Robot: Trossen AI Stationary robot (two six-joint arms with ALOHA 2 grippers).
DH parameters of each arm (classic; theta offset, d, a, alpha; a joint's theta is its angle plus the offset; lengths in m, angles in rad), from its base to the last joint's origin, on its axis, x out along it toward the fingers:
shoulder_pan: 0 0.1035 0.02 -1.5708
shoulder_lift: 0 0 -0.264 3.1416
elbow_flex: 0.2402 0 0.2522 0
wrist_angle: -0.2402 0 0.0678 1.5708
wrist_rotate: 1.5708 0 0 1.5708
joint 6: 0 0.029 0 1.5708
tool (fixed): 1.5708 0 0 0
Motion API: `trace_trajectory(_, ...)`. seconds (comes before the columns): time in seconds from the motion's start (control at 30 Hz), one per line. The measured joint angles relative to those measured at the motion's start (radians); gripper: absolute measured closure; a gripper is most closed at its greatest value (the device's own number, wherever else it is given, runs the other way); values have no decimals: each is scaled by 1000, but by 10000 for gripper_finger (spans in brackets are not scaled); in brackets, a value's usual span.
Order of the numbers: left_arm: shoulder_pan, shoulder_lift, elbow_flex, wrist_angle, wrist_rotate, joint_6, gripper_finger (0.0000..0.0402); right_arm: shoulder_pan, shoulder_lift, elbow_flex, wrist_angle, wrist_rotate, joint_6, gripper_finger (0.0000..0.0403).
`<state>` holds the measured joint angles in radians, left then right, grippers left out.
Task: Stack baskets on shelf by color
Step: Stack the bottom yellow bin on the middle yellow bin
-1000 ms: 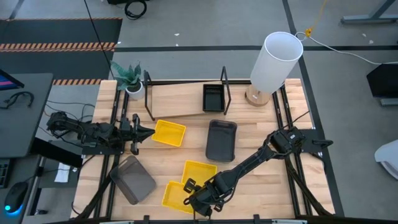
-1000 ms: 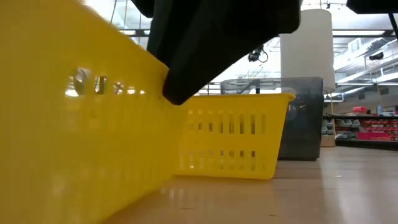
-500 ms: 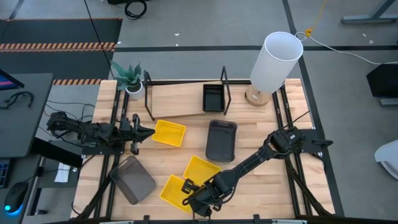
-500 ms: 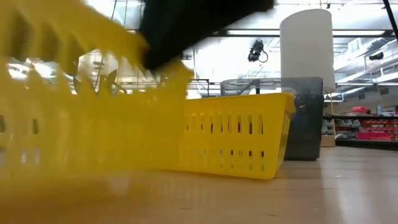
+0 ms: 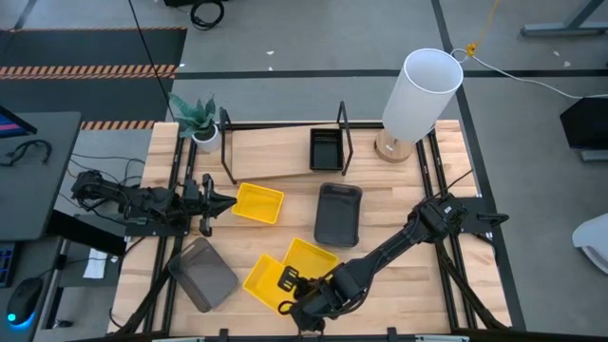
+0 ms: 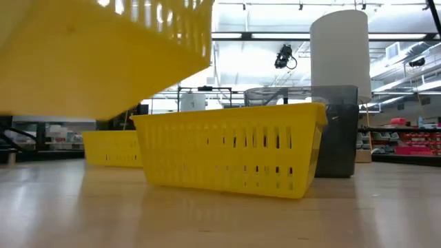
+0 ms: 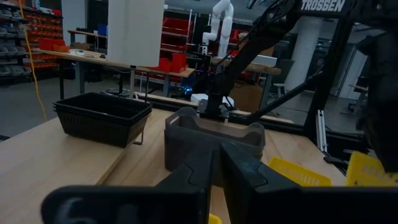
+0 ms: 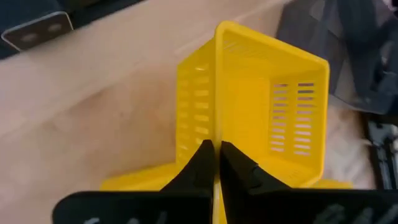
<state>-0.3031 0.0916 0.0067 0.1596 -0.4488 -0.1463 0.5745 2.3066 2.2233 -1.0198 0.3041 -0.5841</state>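
Wooden tabletop [image 5: 399, 204] carries the scene: right gripper [image 5: 290, 282], fingers pinching its wall, has lifted the near yellow basket [image 5: 263, 277] beside its yellow twin [image 5: 310, 259], ready for stacking. Left gripper [image 5: 231, 200] waits pressed together beside the third.

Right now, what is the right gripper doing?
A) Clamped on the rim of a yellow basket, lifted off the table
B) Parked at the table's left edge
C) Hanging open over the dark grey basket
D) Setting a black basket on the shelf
A: the right gripper is shut on the wall of a yellow basket, and the low view shows that basket hanging clear above the table.
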Motion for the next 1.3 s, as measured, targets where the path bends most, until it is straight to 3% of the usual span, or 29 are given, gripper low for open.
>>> trace_trajectory(0.2, 0, 0, 0, 0, 0, 0, 373, 17, 0, 55, -88, 77, 29, 393)
trace_trajectory(0.9, 0, 0, 0, 0, 0, 0, 372, 88, -78, 60, -396, 88, 271, 394)
trace_trajectory(1.3, 0, 0, 0, 0, 0, 0, 372, 58, -77, 11, -401, -5, 149, 394)
